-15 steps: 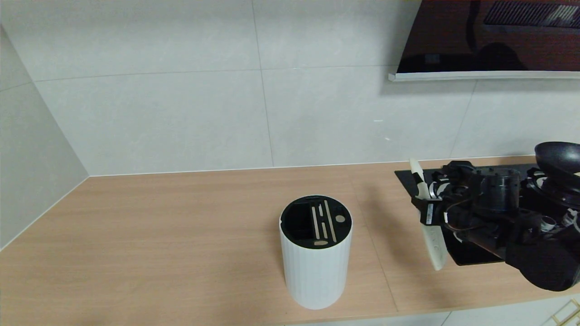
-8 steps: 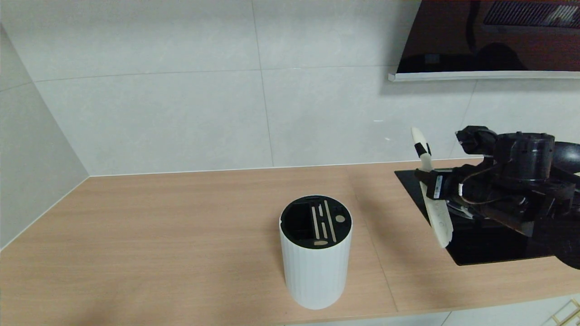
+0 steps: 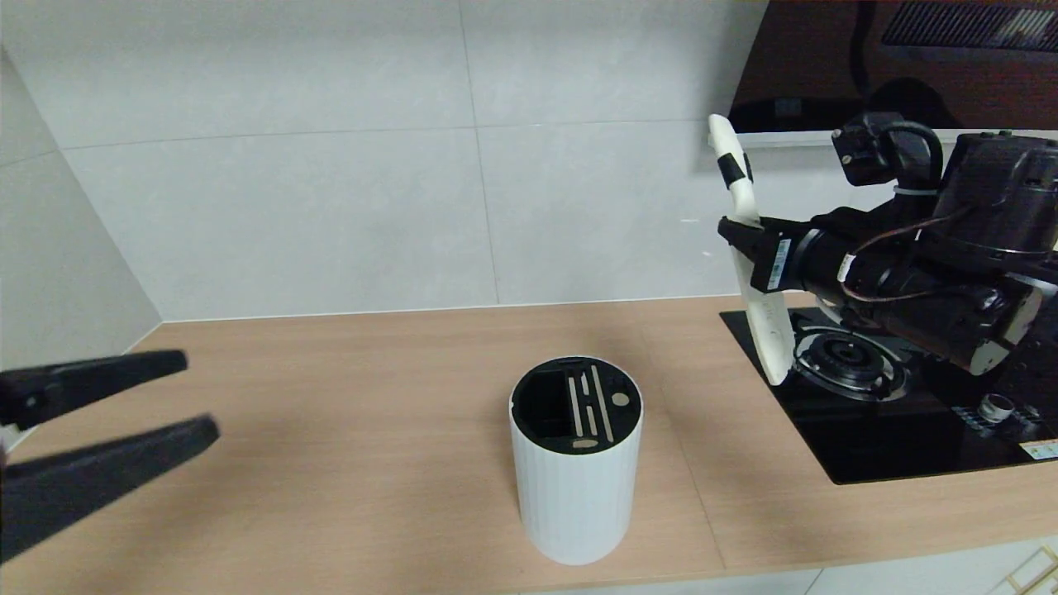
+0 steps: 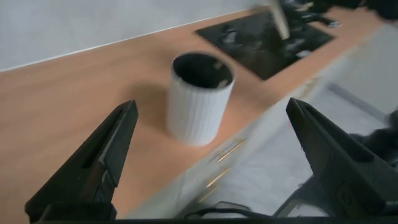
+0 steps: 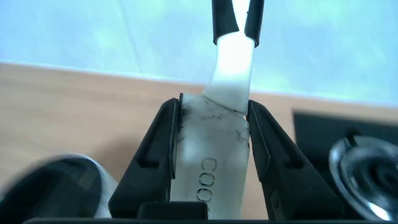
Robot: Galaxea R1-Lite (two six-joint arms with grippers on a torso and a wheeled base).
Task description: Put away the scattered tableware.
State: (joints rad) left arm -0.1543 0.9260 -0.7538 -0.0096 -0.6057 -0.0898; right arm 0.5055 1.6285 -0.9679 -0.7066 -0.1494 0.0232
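White slotted holder [image 3: 576, 487], right claw [image 3: 740, 235] gripping knife [image 3: 769, 335]

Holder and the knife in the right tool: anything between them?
Nothing. In the head view, only bare wooden counter runs between the white holder and the knife held in the right tool.

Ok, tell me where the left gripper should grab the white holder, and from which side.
Probably mid-height on the ribbed wall of the white holder, coming in level from the robot's left. It stands upright and round, the open left gripper is on that side, and its slotted top must stay free for the white utensil.
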